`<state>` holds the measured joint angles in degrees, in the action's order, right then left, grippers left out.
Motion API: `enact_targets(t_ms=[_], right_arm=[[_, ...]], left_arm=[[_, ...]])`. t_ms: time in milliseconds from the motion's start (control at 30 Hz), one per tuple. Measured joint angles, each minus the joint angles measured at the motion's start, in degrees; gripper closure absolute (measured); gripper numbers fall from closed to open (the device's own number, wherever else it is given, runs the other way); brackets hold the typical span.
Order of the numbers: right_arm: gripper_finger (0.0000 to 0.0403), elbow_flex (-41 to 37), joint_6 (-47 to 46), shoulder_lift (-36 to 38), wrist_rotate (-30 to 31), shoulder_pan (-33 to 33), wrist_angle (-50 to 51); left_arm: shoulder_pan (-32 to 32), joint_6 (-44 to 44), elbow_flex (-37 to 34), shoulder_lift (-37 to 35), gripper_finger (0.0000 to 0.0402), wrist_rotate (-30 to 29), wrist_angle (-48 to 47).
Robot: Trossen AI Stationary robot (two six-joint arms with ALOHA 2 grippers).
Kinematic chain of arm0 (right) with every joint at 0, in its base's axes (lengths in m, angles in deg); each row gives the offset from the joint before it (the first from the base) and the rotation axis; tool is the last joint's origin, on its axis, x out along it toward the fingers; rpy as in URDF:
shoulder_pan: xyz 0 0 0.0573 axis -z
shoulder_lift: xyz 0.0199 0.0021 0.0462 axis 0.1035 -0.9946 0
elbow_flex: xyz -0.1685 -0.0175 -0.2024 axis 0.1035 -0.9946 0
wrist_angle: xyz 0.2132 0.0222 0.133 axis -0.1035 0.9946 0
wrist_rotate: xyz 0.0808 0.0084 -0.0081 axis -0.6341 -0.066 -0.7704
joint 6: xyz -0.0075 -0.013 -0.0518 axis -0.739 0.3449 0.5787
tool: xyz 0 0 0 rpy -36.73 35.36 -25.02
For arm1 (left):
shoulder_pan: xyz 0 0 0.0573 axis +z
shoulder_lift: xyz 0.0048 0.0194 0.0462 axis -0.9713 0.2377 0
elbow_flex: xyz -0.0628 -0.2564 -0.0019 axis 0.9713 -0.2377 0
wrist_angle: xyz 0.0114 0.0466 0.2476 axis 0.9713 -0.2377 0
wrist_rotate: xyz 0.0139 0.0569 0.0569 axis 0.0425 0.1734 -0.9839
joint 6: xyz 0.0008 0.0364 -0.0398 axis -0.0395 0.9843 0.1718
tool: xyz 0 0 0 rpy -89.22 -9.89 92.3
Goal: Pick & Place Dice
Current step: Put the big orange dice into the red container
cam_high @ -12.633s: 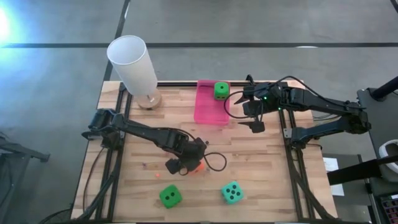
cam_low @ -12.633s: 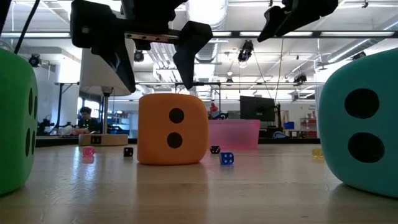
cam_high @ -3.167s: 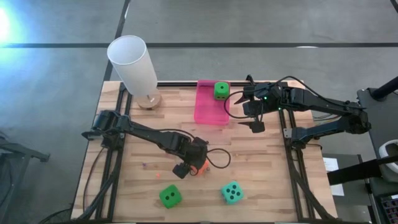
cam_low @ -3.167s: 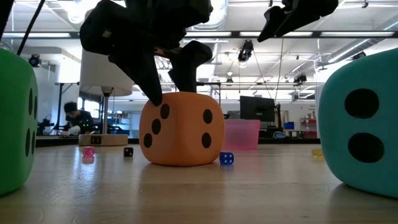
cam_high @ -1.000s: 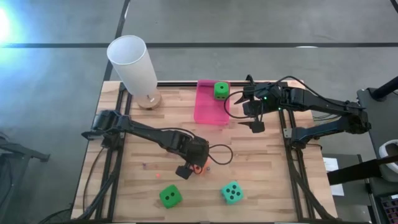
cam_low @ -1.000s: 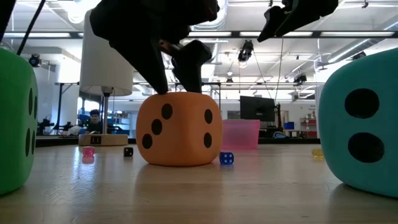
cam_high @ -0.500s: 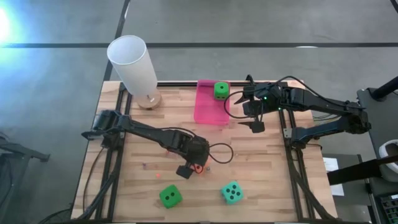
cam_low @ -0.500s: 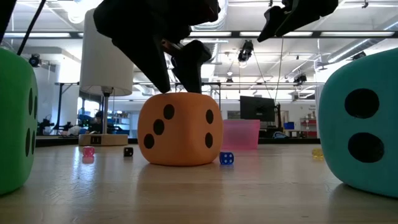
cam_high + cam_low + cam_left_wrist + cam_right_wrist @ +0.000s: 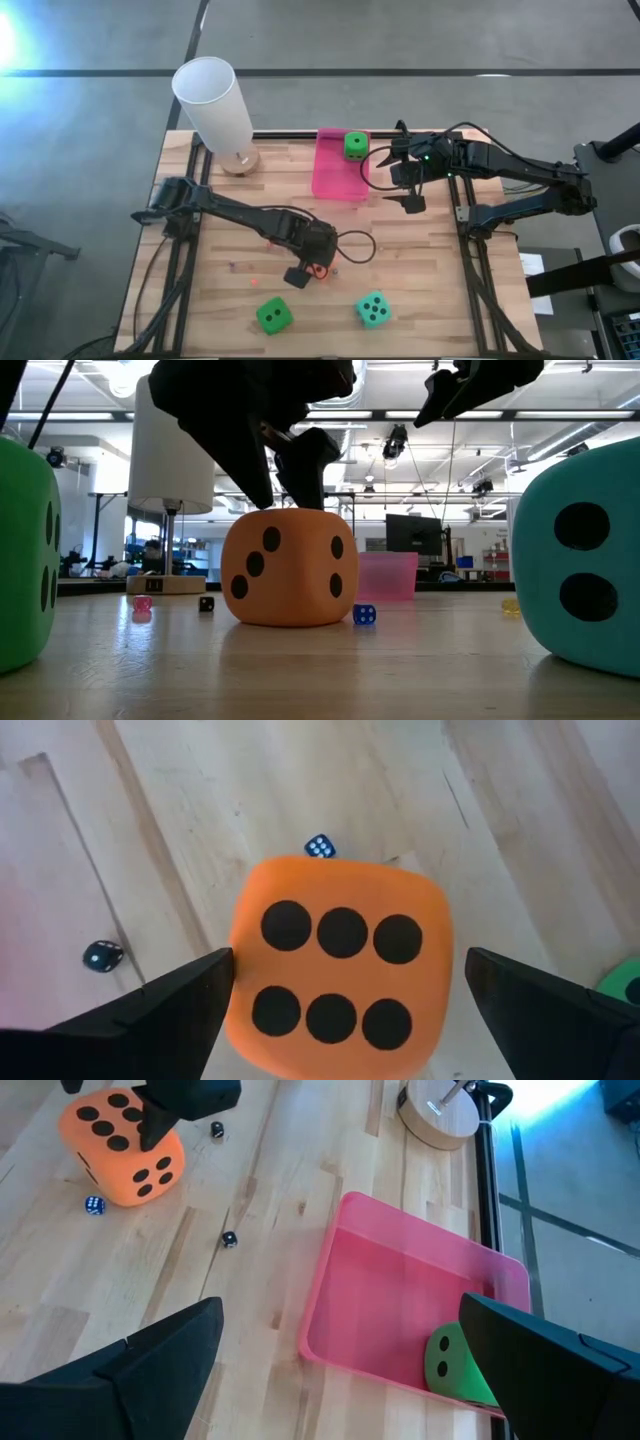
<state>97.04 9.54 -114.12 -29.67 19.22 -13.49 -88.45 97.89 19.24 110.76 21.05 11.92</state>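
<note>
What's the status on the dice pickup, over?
Left gripper open, straddling the orange die, not yet closed. Right gripper open, waiting to the right of the pink tray, one green die inside. Small blue die beside the orange one.

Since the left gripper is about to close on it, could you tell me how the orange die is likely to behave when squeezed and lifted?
The orange die has rounded, puffy-looking corners, so it probably gives under pressure rather than staying rigid. It sits flat on the table, so it is unlikely to roll. It nearly fills the gap between the left gripper's open fingers, so an off-centre grip might twist it.
</note>
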Motion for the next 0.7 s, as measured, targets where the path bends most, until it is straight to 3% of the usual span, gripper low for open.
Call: enact_targets(t_ms=[700], right_arm=[[0.0003,0.00,0.02,0.00,-0.02,-0.01,0.00]], left_arm=[[0.52,0.44,0.02,0.15,0.0004,0.80,0.97]])
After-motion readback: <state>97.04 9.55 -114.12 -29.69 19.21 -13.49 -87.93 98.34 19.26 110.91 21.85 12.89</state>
